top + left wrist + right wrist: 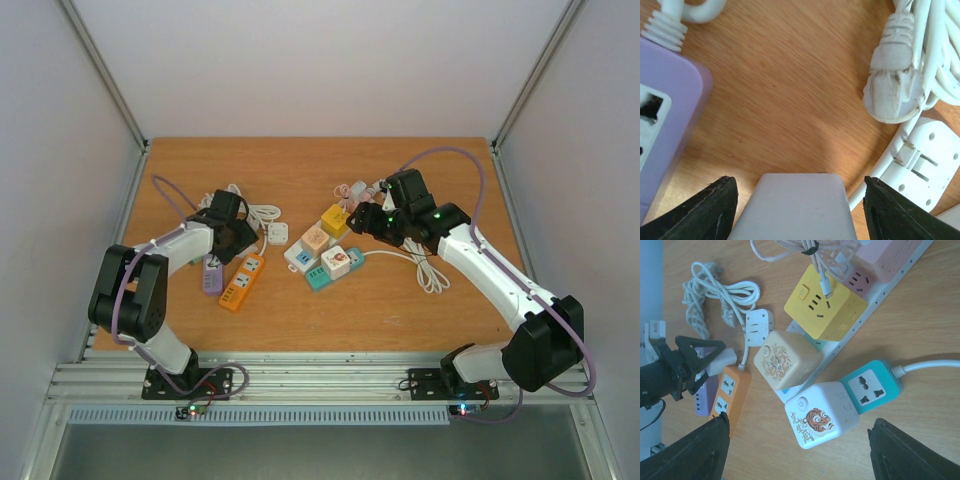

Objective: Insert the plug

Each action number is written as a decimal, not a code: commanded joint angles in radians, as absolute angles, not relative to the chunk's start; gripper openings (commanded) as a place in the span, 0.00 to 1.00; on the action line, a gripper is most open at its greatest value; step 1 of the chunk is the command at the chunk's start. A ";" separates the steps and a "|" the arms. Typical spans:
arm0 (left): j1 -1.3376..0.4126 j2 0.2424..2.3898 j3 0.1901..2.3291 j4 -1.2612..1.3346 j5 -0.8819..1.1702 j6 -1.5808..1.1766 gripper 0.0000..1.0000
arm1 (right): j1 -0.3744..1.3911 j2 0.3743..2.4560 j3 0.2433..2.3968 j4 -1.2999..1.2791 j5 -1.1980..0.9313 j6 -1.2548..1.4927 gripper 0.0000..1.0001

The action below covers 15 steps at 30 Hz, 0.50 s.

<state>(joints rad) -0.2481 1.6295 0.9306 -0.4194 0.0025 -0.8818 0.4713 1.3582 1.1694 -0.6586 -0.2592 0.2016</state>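
Left wrist view shows the left gripper (799,182) low over the worktop (790,100), its jaws either side of a pale block (795,212), probably the plug to insert. Slivers of gap seem to show beside it, so whether it is pinched yet cannot be told. The block lies near the worktop's left edge, just beside the purple strip (665,115), whose sockets face up. The right gripper (799,420) hangs spread and empty above the cubes right of centre.

For a good grasp, the arm should probably centre the block between the fingers (710,210), close squarely on its flat sides and lift straight, so it does not twist. The cord (940,60) coiled close by could snag, and a slow rise would let it pay out. The pins should then be lined up over a purple socket before pressing down. The light strip may slide unless steadied.

Counted:
- **Cubes:** four, the yellow cube (825,302), cream cube (785,360), tiger cube (815,415) and pink cube.
- **Strips:** three plain ones, the purple strip, orange strip (730,392) and teal strip (872,387). A white one may lie under the cubes.
- **Plugs and adapters:** one moulded plug (895,90) and one flat adapter (922,165), besides the block.
- **Cord:** about three lots.
- **Grippers:** two.
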 commanded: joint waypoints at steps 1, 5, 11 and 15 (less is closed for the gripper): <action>-0.248 1.623 0.913 -0.402 0.051 -0.849 0.70 | 0.477 1.341 1.167 -0.664 -0.253 0.208 0.77; -0.248 1.610 0.905 -0.405 0.061 -0.827 0.62 | 0.477 1.340 1.168 -0.664 -0.249 0.206 0.77; -0.248 1.568 0.942 -0.461 0.031 -0.760 0.48 | 0.477 1.338 1.172 -0.663 -0.255 0.208 0.76; -0.260 1.516 1.006 -0.588 0.004 -0.684 0.47 | 0.477 1.331 1.173 -0.669 -0.250 0.198 0.76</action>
